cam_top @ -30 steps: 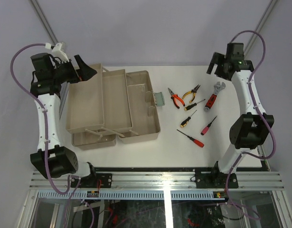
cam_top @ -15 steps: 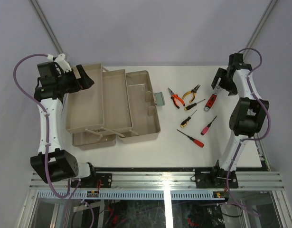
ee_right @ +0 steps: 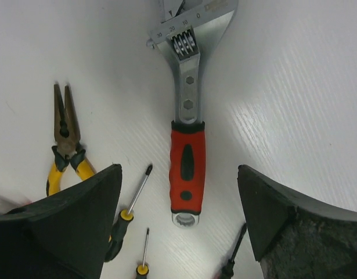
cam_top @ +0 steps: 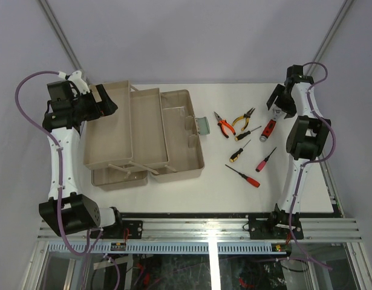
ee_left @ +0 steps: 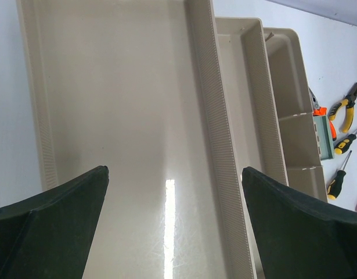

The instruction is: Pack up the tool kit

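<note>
- Setting: a white table [cam_top: 173, 181] under pale walls, viewed from above, with my two arm bases at its near edge.
- Tool kit [cam_top: 143, 136]: it sits on the left half of the table with its beige trays fanned open. Every compartment I can see holds nothing.
- Tools: red-handled pliers [cam_top: 222, 125], yellow-handled pliers [cam_top: 242, 121], a wrench [ee_right: 187, 157] and four screwdrivers [cam_top: 239, 151] lie loose on the right half, well apart from the box.
- Progress: by my reading nothing is packed yet — all seven pieces remain, then closing and latching.
- Left gripper [ee_left: 175, 174]: fingers spread wide, hovering over the far-left tray and holding nothing.
- Right gripper [cam_top: 281, 104]: fingers spread, poised above the wrench, whose red handle lies between them in the wrist view. They do not touch the table.
- Room to move: a screwdriver tip lies just beside the wrench handle, so that side is tight for a descending finger. The other side is bare.
- Path and edges: bare table between the green latch [cam_top: 203, 125] and the pliers leaves an open route to the box. The wrench lies near the far right corner, and the tray walls must be cleared on entry.
</note>
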`<state>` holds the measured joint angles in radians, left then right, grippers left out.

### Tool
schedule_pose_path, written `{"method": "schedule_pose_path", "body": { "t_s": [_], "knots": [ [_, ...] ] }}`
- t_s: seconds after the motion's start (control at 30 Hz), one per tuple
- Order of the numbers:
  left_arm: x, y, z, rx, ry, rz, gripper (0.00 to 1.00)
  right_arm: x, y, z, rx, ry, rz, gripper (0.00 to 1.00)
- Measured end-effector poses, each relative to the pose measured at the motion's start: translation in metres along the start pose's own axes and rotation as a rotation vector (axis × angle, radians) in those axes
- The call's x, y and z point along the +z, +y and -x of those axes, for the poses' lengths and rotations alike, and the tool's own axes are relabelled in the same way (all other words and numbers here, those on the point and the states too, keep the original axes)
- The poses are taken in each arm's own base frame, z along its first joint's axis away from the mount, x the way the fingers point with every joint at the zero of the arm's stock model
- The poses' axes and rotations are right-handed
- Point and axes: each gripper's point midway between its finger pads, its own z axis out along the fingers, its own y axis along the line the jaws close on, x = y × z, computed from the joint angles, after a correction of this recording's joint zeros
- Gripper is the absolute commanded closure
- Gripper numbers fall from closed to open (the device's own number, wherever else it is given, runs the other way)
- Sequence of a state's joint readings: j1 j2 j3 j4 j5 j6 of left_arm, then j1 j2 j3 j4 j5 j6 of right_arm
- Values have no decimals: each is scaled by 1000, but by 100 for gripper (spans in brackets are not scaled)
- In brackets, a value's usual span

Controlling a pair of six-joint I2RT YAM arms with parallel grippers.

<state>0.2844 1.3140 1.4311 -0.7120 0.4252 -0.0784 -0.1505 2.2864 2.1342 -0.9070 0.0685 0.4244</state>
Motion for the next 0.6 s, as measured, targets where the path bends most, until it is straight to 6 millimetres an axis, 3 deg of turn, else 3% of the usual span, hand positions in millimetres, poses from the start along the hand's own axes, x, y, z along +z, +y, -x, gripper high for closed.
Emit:
{"method": "schedule_pose_path", "body": {
  "t_s": [0.3,0.6],
  "knots": [
    [0,0,0,0,0,-1,3,49,-2,-20,60,103,-49,30],
    [0,0,-1,0,3,-1,3,53,1,-6,111,67,-62,37]
  ]
}}
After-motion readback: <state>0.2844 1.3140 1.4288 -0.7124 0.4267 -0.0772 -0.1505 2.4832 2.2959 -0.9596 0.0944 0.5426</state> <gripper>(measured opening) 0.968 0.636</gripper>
